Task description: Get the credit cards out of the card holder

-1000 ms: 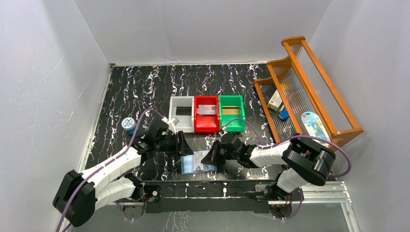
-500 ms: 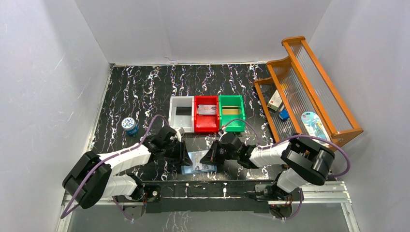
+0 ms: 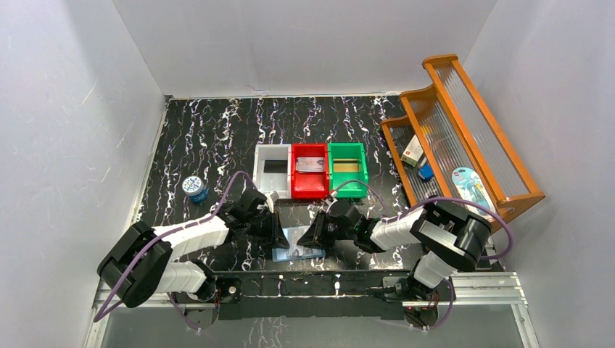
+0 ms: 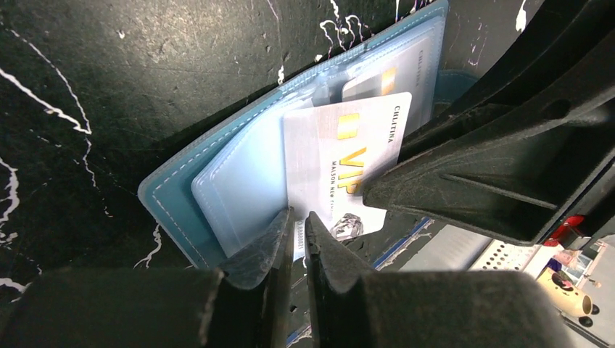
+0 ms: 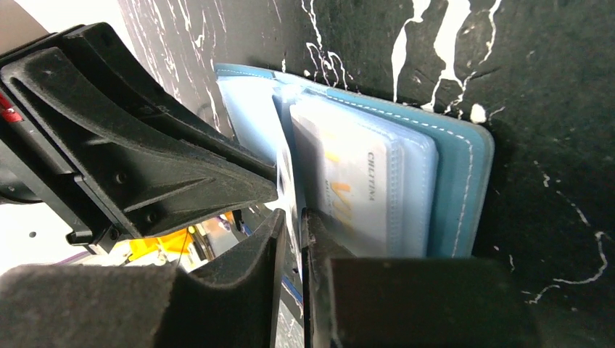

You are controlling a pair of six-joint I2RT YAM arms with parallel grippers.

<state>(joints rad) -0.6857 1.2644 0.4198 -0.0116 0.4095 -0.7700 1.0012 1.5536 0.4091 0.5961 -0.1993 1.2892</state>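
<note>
The card holder point(image 3: 299, 246) lies open on the black table between both arms, pale blue inside point(image 4: 181, 196) with clear pockets point(image 5: 457, 181). A pale grey credit card point(image 4: 348, 156) with gold VIP lettering sticks halfway out of a pocket. My left gripper point(image 4: 299, 216) point(image 3: 280, 233) is shut on that card's lower edge. My right gripper point(image 5: 290, 215) point(image 3: 309, 236) has its jaws a slit apart, with the same card's thin edge point(image 5: 286, 174) in the gap. A second pale card point(image 5: 355, 188) sits inside a pocket.
Behind the wallet stand a grey bin point(image 3: 274, 168), a red bin point(image 3: 310, 190) holding a pale card, and a green bin point(image 3: 348, 190). A round blue tin point(image 3: 193, 187) is at the left. A wooden rack point(image 3: 464, 130) stands at the right. The metal base rail point(image 3: 312, 284) lies close in front.
My left arm came in to the wallet and its jaws closed on the card. My right gripper's jaws parted slightly and stayed in place.
</note>
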